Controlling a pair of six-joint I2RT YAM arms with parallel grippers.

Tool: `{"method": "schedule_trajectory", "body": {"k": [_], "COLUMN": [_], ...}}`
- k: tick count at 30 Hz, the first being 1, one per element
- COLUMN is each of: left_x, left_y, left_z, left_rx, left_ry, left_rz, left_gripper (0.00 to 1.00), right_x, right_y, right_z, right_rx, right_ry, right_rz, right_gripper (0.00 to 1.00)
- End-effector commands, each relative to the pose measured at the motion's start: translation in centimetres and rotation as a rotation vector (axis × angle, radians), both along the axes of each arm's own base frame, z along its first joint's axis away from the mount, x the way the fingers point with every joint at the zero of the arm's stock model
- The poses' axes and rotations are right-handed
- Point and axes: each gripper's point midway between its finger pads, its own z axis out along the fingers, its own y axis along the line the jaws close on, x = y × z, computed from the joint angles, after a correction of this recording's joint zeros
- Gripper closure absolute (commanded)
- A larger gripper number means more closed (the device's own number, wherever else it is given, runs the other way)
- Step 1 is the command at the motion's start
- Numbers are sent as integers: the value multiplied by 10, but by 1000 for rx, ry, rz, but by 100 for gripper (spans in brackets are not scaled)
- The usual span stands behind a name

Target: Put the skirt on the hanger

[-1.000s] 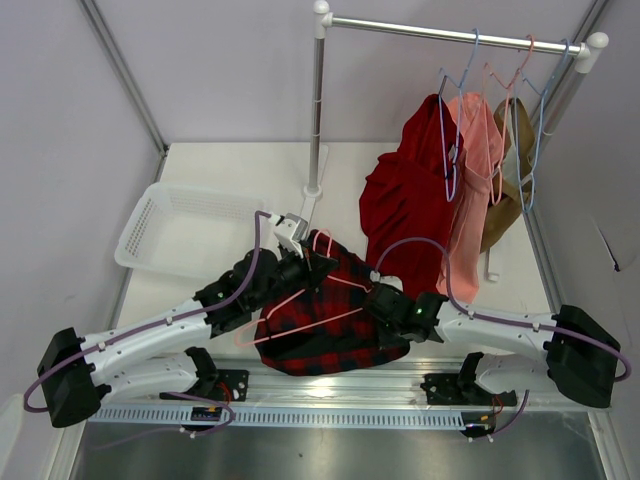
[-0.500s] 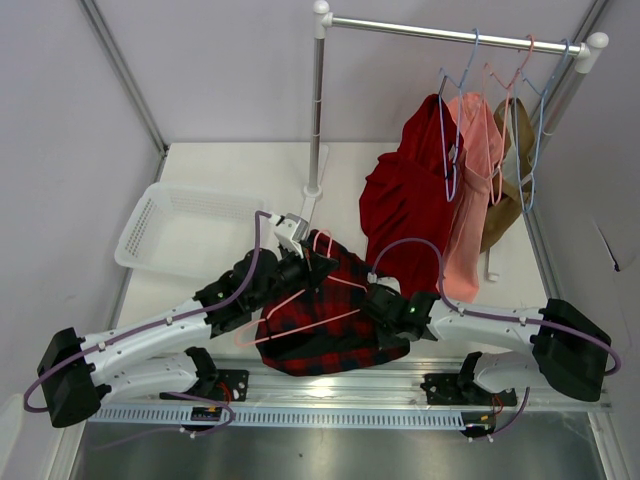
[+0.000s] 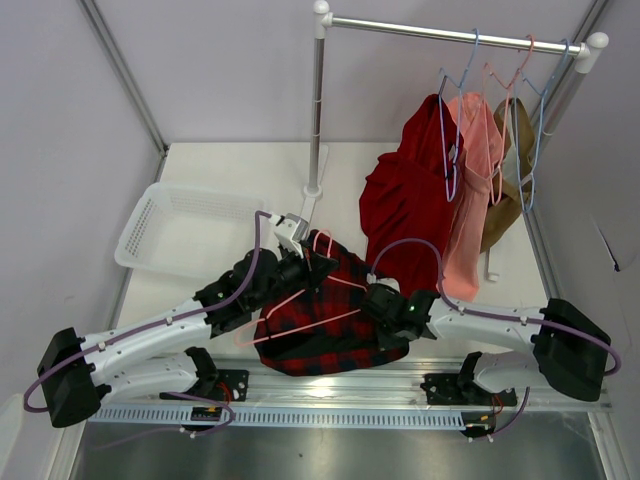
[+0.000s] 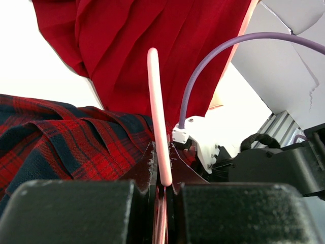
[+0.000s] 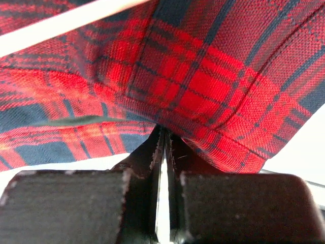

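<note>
- Your left gripper point(image 4: 161, 170) is clamped on the pink hanger point(image 4: 156, 112) — the wire runs straight up from between its jaws, close to the foot of the rail post point(image 3: 318, 120).
- Your right gripper point(image 5: 163, 133) is pinched shut on an edge of the plaid skirt point(image 3: 330, 325), to the right of that post's foot.
- The skirt lies bunched on the table point(image 3: 250, 165), on the arms' side of the post.
- The hanger lies across the top of the skirt; nothing shows the wire inside the fabric.
- My read: both things are gripped — getting the skirt onto the hanger is the work left.
</note>
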Motion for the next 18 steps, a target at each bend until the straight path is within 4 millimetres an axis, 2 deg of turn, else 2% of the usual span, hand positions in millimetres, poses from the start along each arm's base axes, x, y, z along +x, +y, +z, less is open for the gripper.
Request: {"method": "schedule_trajectory", "body": {"k": [1, 7, 10, 18], "left_x": [1, 0, -1, -2], "left_y": [-4, -4, -2, 3], "left_z": [22, 32, 35, 46], "left_rx": [-59, -71, -76, -95], "left_ry": [-34, -50, -54, -71], "left_rz": [-11, -20, -20, -9], "left_gripper": [100, 100, 100, 100], "right_x": [2, 11, 18, 38], "right_y": [14, 21, 18, -4], "right_z": [26, 60, 72, 87], "right_rx": [78, 194, 240, 275], "right_ry": [-9, -47, -64, -113], "right_rz": [13, -12, -49, -184], "right_gripper": [99, 99, 99, 100]}}
